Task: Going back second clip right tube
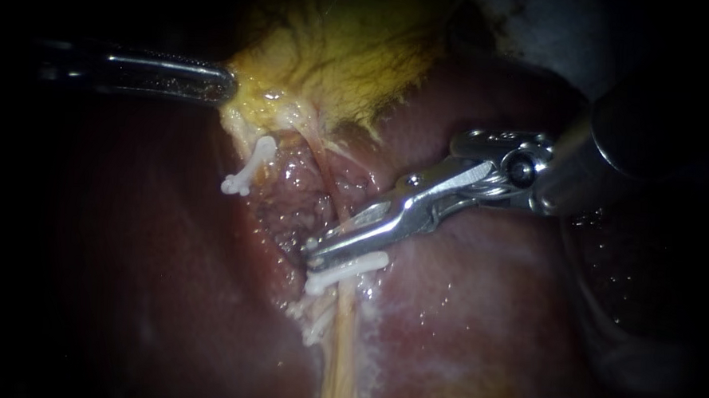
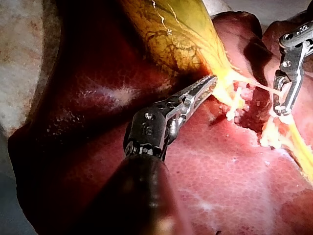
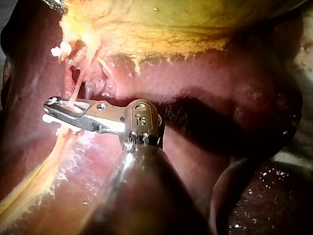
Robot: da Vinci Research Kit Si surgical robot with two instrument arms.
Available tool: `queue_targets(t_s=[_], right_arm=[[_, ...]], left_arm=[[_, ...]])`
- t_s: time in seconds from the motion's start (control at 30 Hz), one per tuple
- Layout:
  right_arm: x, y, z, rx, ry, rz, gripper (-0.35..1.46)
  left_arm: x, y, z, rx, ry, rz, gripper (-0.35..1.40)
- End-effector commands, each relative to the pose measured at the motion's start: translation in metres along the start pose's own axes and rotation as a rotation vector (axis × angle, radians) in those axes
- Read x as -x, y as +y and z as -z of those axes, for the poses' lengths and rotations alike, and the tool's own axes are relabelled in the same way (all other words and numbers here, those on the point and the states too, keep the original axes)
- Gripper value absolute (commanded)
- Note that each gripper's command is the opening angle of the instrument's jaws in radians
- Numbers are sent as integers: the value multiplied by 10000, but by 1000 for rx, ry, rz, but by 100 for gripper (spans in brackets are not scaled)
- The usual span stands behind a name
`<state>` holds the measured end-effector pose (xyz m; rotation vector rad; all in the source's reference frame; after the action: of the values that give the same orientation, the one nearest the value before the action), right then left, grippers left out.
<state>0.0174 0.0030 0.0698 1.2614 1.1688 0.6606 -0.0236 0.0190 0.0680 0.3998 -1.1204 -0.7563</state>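
Two instruments (image 1: 225, 85) (image 1: 314, 257); three clips (image 1: 248, 170) (image 1: 347, 270) (image 1: 317, 327) (one indistinct)

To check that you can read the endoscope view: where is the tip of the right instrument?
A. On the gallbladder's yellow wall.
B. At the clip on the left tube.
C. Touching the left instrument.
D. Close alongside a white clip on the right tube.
D: the tip of the right instrument lies close alongside a white clip on the right tube, well apart from the gallbladder and the left instrument.
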Motion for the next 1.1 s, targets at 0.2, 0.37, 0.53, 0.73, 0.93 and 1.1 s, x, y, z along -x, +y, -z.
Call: queue_targets(t_s=[0.2,0.37,0.53,0.73,0.93,1.1], right_arm=[[1,0,-4,1,0,1,25],[5,0,-9,19,12,21,48],[14,-2,-15,179,146,140,53],[19,-1,-9,335,220,353,57],[29,-10,10,405,198,572,60],[42,-29,33,470,67,695,60]], left_arm=[[0,0,0,0,0,0,-35],[0,0,0,0,0,0,-35],[-1,0,0,0,-1,5,-35],[-3,-1,-1,1,-1,4,-35],[-3,-1,-1,1,-1,4,-35],[-4,-1,-1,-3,0,4,-35]])
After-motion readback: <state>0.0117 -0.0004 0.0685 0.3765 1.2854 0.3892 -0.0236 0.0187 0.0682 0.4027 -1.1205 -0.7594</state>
